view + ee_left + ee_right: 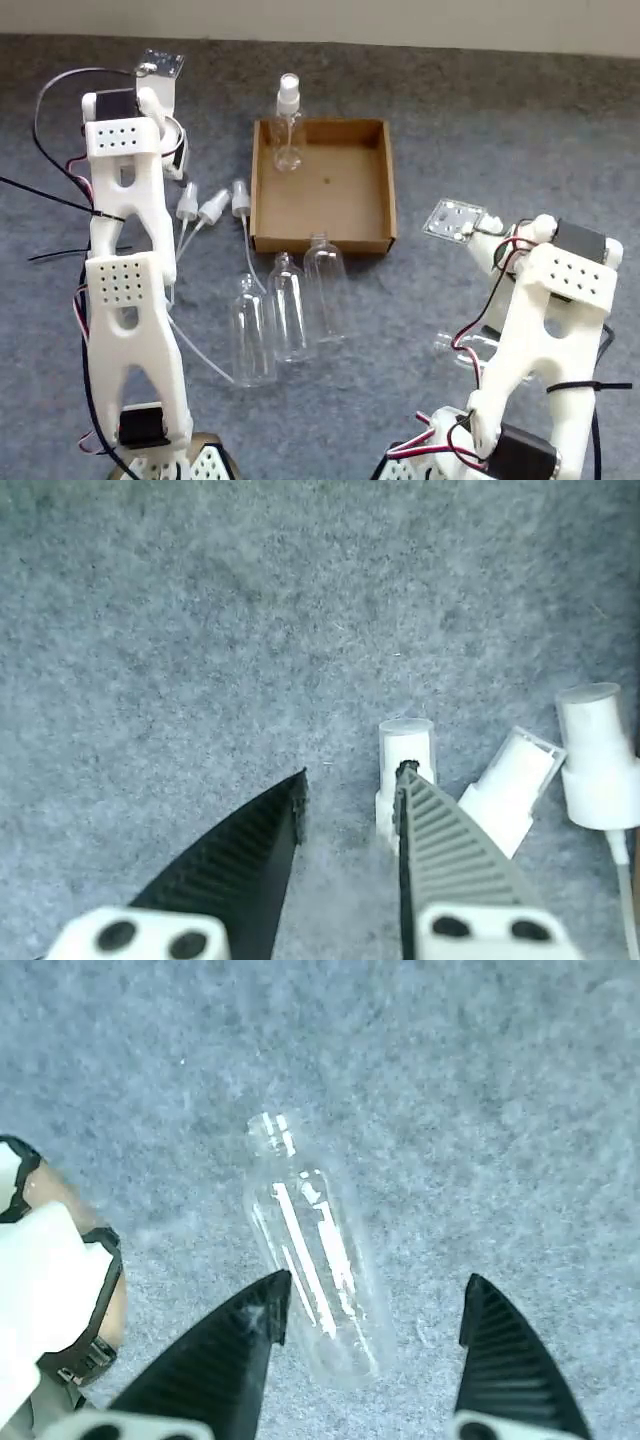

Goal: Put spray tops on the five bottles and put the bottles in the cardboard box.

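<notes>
— Counting?
— Three bottles [288,310] are lying before the box [388,180], a capped bottle [288,130] is standing inside, a fifth bottle [315,1280] is lying under the gaping right gripper [377,1282].
— And loose?
— Three spray tops [510,785] are lying beside the left gripper [352,773], also gaping

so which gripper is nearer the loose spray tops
Left. The left gripper is open right at the spray tops, almost touching the nearest one. The right gripper is far off, open over a lone bottle lying flat.
</notes>
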